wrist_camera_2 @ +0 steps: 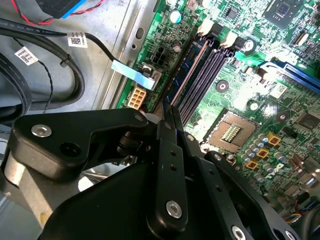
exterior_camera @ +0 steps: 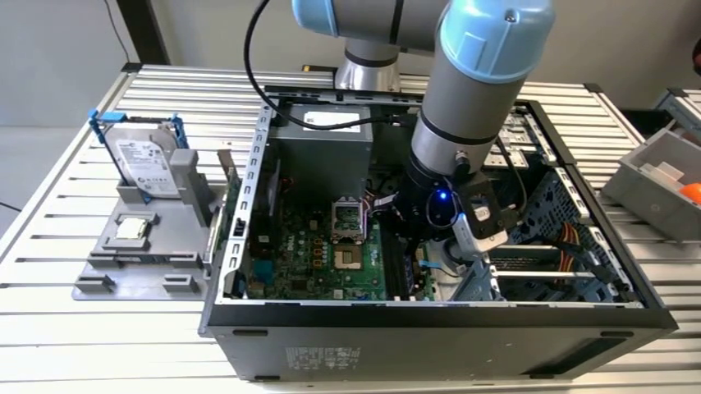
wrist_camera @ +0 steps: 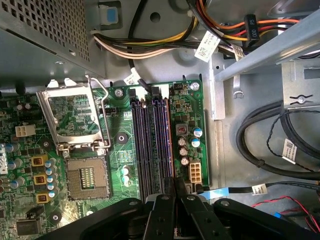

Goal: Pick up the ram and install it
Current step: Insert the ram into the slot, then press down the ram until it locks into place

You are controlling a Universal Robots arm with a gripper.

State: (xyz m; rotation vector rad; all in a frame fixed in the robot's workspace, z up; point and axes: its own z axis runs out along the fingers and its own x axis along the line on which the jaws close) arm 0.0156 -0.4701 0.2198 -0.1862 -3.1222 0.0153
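One thin, long green-blue circuit-board stick, the ram (wrist_camera_2: pixel 186 70), stands on edge along the outermost of the long black memory slots (wrist_camera: pixel 145 145), the one nearest the small white power connector (wrist_camera: pixel 194 173). This is on the green motherboard (wrist_camera_2: pixel 235 95), inside the open grey computer case (exterior_camera: pixel 438 336). The black two-fingered gripper (wrist_camera_2: pixel 167 112) is clenched on about the middle of the stick, its fingers drawn close with only the board's thin edge between them; the first wrist view shows the same pinch (wrist_camera: pixel 175 192), in line with that slot.

As I judge it, the step in hand is seating. Whether the stick has gone fully home I cannot tell, since its lower edge is hidden in the slot.

To do this well, the board should be kept dead upright and parallel to the slot, so that the contact edge enters along its whole length rather than at one corner. The push should go straight down, not sideways, because a thin board bends or skews easily when held at one place only. The pale latch clips (wrist_camera_2: pixel 205 27) at the far end of the slots are worth watching: a clip that is not swung out would block the stick. The black cables (wrist_camera_2: pixel 30 75) beside the board lie well apart from the slot and should not interfere.
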